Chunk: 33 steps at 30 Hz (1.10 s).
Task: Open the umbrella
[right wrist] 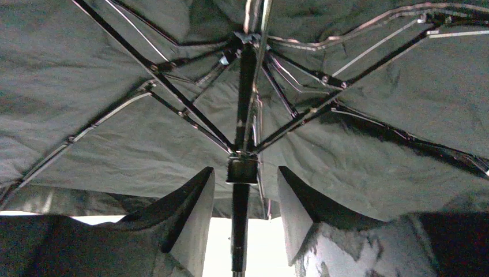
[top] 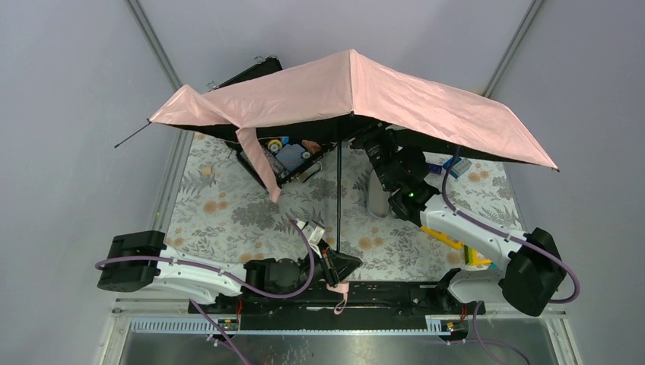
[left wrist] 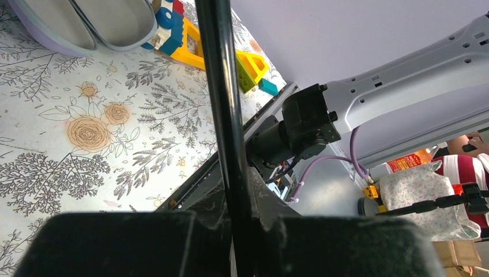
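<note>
We can read no words, brands or numbers in any view. The orange packet (left wrist: 408, 161) at the right edge of the left wrist view bears some print, but it is too blurred for us to make out. The items in the black box (top: 283, 158) are too small.

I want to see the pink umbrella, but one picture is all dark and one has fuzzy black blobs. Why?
Right wrist view: the camera looks up at the umbrella's black underside, which blocks the light; only a glaring white strip shows below. Left wrist view: the left gripper's fingers sit too close, so they blur. Top view: evenly lit, sharp.
</note>
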Motion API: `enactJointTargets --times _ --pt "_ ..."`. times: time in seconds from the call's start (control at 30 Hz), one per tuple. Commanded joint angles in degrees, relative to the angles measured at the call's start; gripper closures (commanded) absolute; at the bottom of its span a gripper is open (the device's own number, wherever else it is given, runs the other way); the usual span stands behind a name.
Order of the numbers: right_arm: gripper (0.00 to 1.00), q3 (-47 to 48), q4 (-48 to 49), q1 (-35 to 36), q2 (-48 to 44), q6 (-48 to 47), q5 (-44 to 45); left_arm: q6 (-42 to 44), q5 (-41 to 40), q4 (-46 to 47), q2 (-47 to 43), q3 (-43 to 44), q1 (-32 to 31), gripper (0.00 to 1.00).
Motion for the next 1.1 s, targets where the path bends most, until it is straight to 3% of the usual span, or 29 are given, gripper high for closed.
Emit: enactJointTargets --times 0.0,0.23,1.07 --pt "0.50 3.6 -2.8 0.3 1.1 -0.6 -0.4 2.5 -1.6 4.0 -1.5 1.4 -0.3 1.00" --pt "0.54 4.5 -1.2 0.4 2.6 -0.7 0.2 2.5 -1.7 4.1 -1.5 1.3 -0.3 1.00" --pt "0.57 4.4 1.3 0.3 2.8 -1.5 3.1 2.2 -1.8 4.8 -1.4 0.7 -0.4 1.00"
